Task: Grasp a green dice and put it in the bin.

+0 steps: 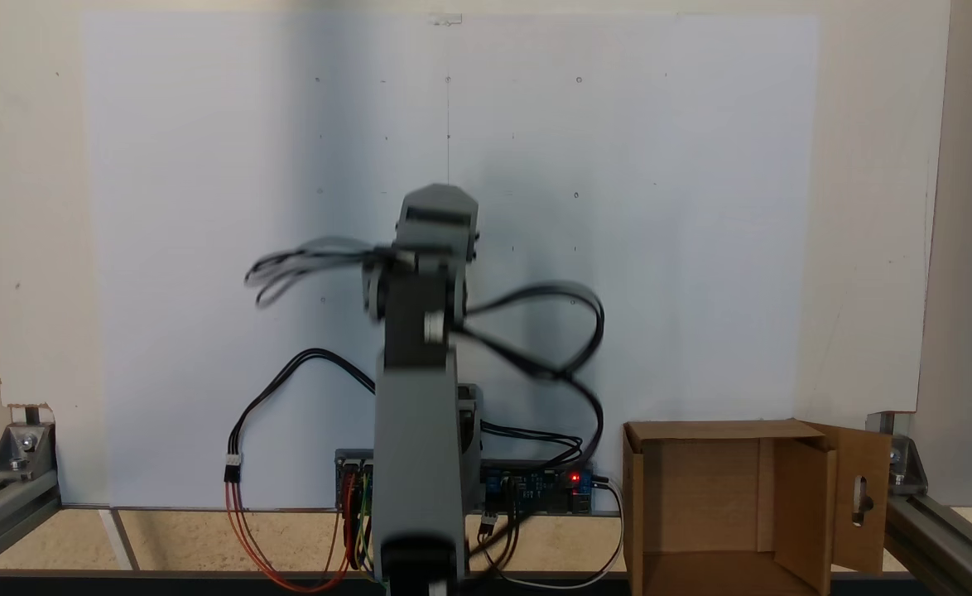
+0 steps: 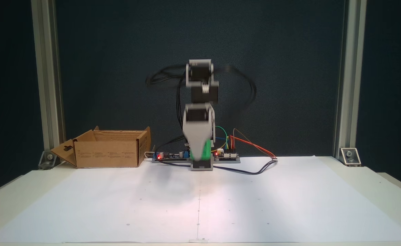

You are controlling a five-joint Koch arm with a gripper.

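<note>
Gripper (image 2: 200,152) blurred, clamped on green dice (image 2: 205,150), lifted above paper; bin (image 2: 108,153) at 9 o'clock, print unreadable.

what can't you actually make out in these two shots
- Green dice: in a fixed view, a blurred green patch at the arm's lower end; pips unreadable.
- Gripper: motion blur there; jaws open or shut cannot be told, nor a firm grip.
- Bin: in a fixed view, one wall is cut off by the bottom edge.
- Bin: its inside is hidden by its front wall.
</note>
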